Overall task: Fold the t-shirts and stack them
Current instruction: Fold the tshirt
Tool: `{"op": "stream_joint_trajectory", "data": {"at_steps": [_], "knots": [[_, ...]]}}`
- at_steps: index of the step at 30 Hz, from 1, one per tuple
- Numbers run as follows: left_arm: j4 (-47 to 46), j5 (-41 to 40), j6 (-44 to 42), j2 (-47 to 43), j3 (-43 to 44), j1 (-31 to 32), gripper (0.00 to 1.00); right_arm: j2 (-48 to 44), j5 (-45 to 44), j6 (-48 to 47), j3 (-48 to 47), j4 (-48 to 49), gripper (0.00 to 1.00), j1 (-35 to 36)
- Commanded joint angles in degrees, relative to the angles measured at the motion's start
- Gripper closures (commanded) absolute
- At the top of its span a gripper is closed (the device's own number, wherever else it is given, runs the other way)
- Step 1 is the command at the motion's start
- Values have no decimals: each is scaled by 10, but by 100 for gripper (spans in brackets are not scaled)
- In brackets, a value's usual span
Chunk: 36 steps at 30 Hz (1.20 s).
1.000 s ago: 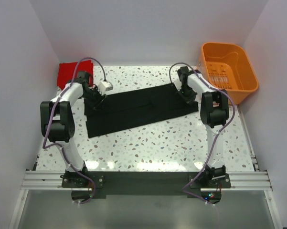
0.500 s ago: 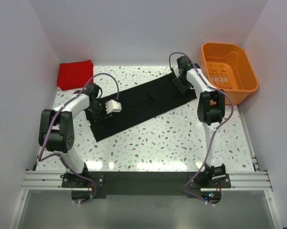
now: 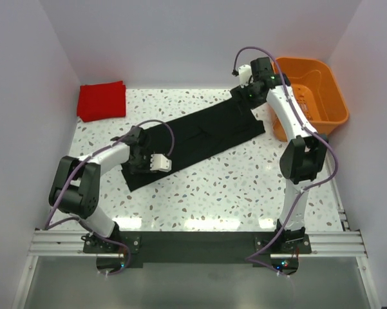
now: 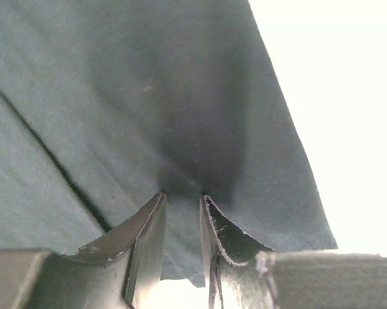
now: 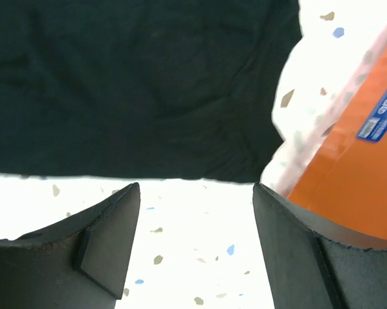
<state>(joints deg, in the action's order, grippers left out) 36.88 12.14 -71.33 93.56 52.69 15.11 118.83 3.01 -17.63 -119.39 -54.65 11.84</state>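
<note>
I see the black t-shirt (image 3: 199, 134) lying flat as a long strip across the middle of the table (image 3: 245, 190). It runs on a slant from about 8 o'clock up to about 1 o'clock. The red t-shirt (image 3: 102, 101) sits as a small folded rectangle in the far corner at 10 o'clock, well apart from the black one.

My left gripper (image 3: 143, 161) is down at the 8 o'clock end of the strip. In its wrist view the left gripper (image 4: 181, 198) has its fingers drawn in to a narrow slit, with flat dark cloth below and nothing pinched between the tips, so it does not have hold of the black t-shirt (image 4: 116, 96).

My right gripper (image 3: 246, 92) hangs over the 1 o'clock end, just beside the orange basket (image 3: 306, 62). In its wrist view the right gripper (image 5: 194, 188) is spread wide with nothing between the fingers. The black t-shirt (image 5: 135, 84) lies below it, and the basket wall (image 5: 348, 180) is at 3 o'clock.
</note>
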Motion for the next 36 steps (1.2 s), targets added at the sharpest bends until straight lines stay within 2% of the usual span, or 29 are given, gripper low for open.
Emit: {"op": "stream_joint_trajectory", "data": {"at_steps": [1,4,5,7,8,10,11,13,16,19,21,22,23,24,26,32,36], "knots": [[48,-16,-1,2,-78,59,67,-66,44,1,45,-35,27,-8],[64,19,47,-23,-94,161,68,-98,49,-6,86,-50,27,-30],[73,36,81,-25,-79,219,69,-106,51,-7,95,-54,28,-37],[99,88,135,-22,-46,280,69,-129,57,-14,127,-59,29,-60],[106,107,152,-21,-3,332,69,-136,58,-19,137,-62,30,-66],[116,166,198,-9,49,376,69,-160,57,-33,171,-63,30,-74],[117,181,215,-4,104,413,68,-166,58,-36,184,-61,30,-74],[123,227,251,11,159,429,66,-177,67,-34,213,-53,31,-74],[107,265,282,12,238,405,63,-172,82,-23,217,-56,36,-74],[39,301,332,6,257,314,64,-159,99,1,217,-41,50,-74],[-4,286,356,28,283,234,64,-153,104,20,224,-16,67,-67],[-9,282,357,42,283,234,64,-149,104,25,225,-9,68,-63],[-13,278,359,57,310,206,65,-147,102,30,225,-5,75,-56],[-18,263,367,75,325,193,66,-137,100,36,223,0,78,-52],[-32,262,389,129,367,152,67,-126,98,47,222,10,79,-44],[-22,246,405,268,470,91,68,-58,84,56,201,28,83,8],[-18,228,404,323,478,70,68,7,66,59,163,45,87,27]]}}
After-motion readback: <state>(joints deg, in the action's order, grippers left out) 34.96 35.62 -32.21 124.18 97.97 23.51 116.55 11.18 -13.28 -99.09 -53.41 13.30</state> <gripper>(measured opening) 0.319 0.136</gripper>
